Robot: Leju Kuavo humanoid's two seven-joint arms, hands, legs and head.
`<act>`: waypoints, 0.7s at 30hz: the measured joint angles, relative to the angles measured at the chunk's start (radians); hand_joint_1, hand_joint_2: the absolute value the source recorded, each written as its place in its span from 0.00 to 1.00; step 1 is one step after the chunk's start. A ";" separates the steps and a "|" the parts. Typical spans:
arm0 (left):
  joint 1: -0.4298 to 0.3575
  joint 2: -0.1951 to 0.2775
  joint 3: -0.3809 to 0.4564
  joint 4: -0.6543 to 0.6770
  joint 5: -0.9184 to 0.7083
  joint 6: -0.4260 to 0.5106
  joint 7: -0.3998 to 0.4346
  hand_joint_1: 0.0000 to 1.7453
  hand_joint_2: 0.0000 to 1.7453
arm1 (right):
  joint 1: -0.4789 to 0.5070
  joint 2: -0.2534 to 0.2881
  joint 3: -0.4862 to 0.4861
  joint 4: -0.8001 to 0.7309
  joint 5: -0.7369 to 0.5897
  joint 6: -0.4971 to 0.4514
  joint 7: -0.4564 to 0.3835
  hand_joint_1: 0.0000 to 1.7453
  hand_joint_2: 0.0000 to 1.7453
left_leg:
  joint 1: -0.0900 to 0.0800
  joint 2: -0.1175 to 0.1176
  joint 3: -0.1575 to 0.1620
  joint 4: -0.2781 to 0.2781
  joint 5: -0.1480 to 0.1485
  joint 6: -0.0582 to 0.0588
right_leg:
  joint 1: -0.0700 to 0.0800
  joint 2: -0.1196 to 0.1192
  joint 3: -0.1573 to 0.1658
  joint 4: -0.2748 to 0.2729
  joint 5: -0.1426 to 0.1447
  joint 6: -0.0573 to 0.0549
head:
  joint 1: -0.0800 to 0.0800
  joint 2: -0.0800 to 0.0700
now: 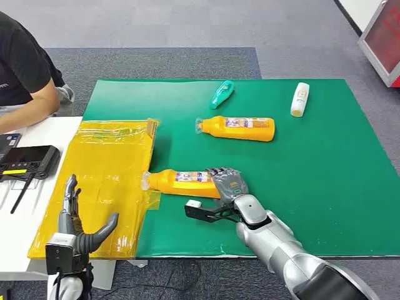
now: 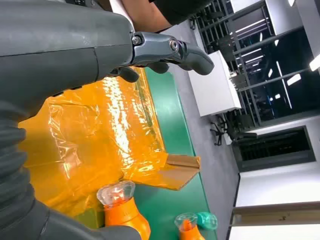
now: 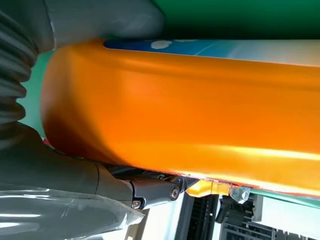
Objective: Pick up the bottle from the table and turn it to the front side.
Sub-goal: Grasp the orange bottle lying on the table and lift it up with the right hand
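An orange bottle (image 1: 181, 182) with a clear cap lies on its side on the green mat (image 1: 320, 175), cap toward the yellow plastic sheet (image 1: 104, 181). My right hand (image 1: 231, 185) wraps its fingers over the bottle's base end. In the right wrist view the orange bottle (image 3: 188, 110) sits between the thumb and the palm of my right hand (image 3: 75, 175). My left hand (image 1: 75, 219) is held open above the sheet's front edge, holding nothing. The left wrist view has my left hand (image 2: 68, 50) spread over the sheet, with the bottle's cap (image 2: 117, 192) beyond it.
A second orange bottle (image 1: 240, 128) lies farther back on the mat, with a teal bottle (image 1: 222, 94) and a white bottle (image 1: 300, 99) behind it. A person (image 1: 24, 69) sits at the back left by a white table (image 1: 52, 128) holding a black device (image 1: 28, 162).
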 joint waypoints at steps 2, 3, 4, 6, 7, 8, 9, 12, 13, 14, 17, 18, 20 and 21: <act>0.000 0.000 0.000 0.000 0.000 0.001 0.000 0.00 1.00 | 0.000 0.000 0.000 0.000 0.001 0.000 0.001 1.00 1.00 | 0.000 0.000 0.000 0.000 0.000 0.000 | 0.000 0.000 0.000 0.000 0.000 0.000 | 0.000 0.000; 0.000 0.000 0.000 0.000 0.000 0.002 0.000 0.00 1.00 | 0.000 0.001 0.000 0.000 0.001 0.000 0.003 1.00 1.00 | 0.000 0.000 0.000 0.000 0.000 0.000 | 0.000 0.000 0.000 0.000 0.000 0.000 | 0.000 0.000; 0.000 0.000 0.000 0.000 0.000 0.004 0.000 0.00 1.00 | 0.000 0.001 0.000 0.000 0.002 0.000 0.005 1.00 1.00 | 0.000 0.000 0.000 0.000 0.000 0.000 | 0.000 0.000 0.000 0.000 0.000 0.000 | 0.000 0.000; 0.001 0.000 0.000 -0.002 0.000 0.010 0.000 0.00 1.00 | 0.001 0.003 0.000 0.000 0.002 0.000 0.007 1.00 1.00 | 0.000 0.000 0.000 0.000 0.000 0.000 | 0.000 0.000 0.000 0.000 0.000 0.000 | 0.000 0.000; 0.001 0.000 0.000 -0.003 0.000 0.013 0.000 0.00 1.00 | 0.001 0.003 0.000 0.001 0.002 0.000 0.007 1.00 1.00 | 0.000 0.000 0.000 0.000 0.000 0.000 | 0.000 0.000 0.000 0.000 0.000 0.000 | 0.000 0.000; 0.001 0.001 0.000 -0.005 0.000 0.014 0.000 0.00 1.00 | 0.001 0.004 0.000 0.001 0.002 0.000 0.007 1.00 1.00 | 0.000 0.000 0.000 0.000 0.000 0.000 | 0.000 0.000 0.000 0.000 0.000 0.000 | 0.000 0.000; 0.002 0.001 0.000 -0.007 0.000 0.015 0.000 0.00 1.00 | 0.001 0.004 0.000 0.002 0.002 0.000 0.007 1.00 1.00 | 0.000 0.000 0.000 0.000 0.000 0.000 | 0.000 0.000 0.000 0.000 0.000 0.000 | 0.000 0.000; 0.002 0.001 0.000 -0.009 -0.001 0.017 0.000 0.00 1.00 | 0.002 0.004 -0.001 0.003 0.000 -0.006 0.007 1.00 1.00 | 0.000 0.000 0.000 0.000 0.000 0.000 | 0.000 0.000 0.000 0.000 0.000 0.000 | 0.000 0.000; 0.002 0.001 0.000 -0.009 -0.001 0.017 0.000 0.00 1.00 | 0.004 0.005 -0.001 0.003 -0.003 -0.013 0.007 1.00 1.00 | 0.000 0.000 0.000 0.000 0.000 0.000 | 0.000 0.000 0.000 0.000 0.000 0.000 | 0.000 0.000; 0.002 0.002 0.000 -0.009 -0.002 0.018 0.000 0.00 1.00 | 0.007 0.005 -0.003 0.004 -0.009 -0.024 0.004 1.00 1.00 | 0.000 0.000 0.000 0.000 0.000 0.000 | 0.000 0.000 0.000 0.000 0.000 0.000 | 0.000 0.000; 0.002 0.002 -0.001 -0.009 -0.004 0.018 -0.001 0.00 1.00 | 0.023 0.008 -0.028 0.004 -0.079 -0.082 -0.058 1.00 1.00 | 0.000 0.000 0.000 0.000 0.000 0.000 | 0.000 0.000 0.000 0.000 0.000 0.000 | 0.000 0.000; 0.001 0.002 -0.002 -0.010 -0.004 0.018 -0.002 0.00 1.00 | 0.030 0.009 -0.047 0.003 -0.135 -0.097 -0.110 1.00 1.00 | 0.000 0.000 0.000 0.000 0.000 0.000 | 0.000 0.000 0.000 0.000 0.000 0.000 | 0.000 0.000; -0.004 0.002 -0.005 -0.009 -0.001 0.017 -0.005 0.00 1.00 | 0.047 0.013 -0.104 -0.003 -0.281 -0.098 -0.246 1.00 1.00 | 0.000 0.000 0.000 0.000 0.000 0.000 | 0.000 0.000 0.000 0.000 0.000 0.000 | 0.000 0.000; -0.007 0.002 -0.007 -0.009 0.003 0.017 -0.006 0.00 1.00 | 0.058 0.016 -0.136 -0.009 -0.350 -0.090 -0.309 1.00 1.00 | 0.000 0.000 0.000 0.000 0.000 0.000 | 0.000 0.000 0.000 0.000 0.000 0.000 | 0.000 0.000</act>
